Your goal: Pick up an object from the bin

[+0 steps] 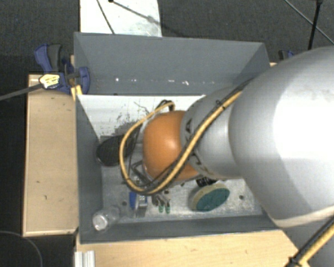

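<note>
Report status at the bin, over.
Gripper low over bin floor, by small blue piece. Nothing seen held. Teal disc right of it, black lump left.

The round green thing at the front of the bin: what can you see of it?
The round green thing is a disc, dark teal on its face with a pale rim. It lies on the bin's grey floor near the front wall, under the robot's arm, which hides its top edge. Its material is unclear.

A black rounded lump is being observed at the left, a teal disc at front right, and a small clear cap in the front-left corner.
</note>
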Controlling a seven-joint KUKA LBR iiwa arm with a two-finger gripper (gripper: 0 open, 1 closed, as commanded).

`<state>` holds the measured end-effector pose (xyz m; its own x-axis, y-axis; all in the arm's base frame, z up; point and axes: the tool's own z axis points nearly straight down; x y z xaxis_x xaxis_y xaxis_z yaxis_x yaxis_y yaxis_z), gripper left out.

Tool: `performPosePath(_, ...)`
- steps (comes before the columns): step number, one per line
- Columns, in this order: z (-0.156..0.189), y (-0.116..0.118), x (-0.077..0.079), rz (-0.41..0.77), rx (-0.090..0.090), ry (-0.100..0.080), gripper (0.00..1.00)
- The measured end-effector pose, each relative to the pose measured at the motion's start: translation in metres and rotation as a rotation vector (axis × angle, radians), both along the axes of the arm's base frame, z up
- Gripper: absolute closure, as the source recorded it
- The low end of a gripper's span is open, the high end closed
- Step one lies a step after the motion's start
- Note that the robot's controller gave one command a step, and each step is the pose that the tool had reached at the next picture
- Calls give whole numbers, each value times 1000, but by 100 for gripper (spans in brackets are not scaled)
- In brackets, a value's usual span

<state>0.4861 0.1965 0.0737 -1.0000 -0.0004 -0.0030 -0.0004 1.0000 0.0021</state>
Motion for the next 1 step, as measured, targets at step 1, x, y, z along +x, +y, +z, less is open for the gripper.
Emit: performPosePath(1, 129, -7, 29, 14, 2, -8, 100)
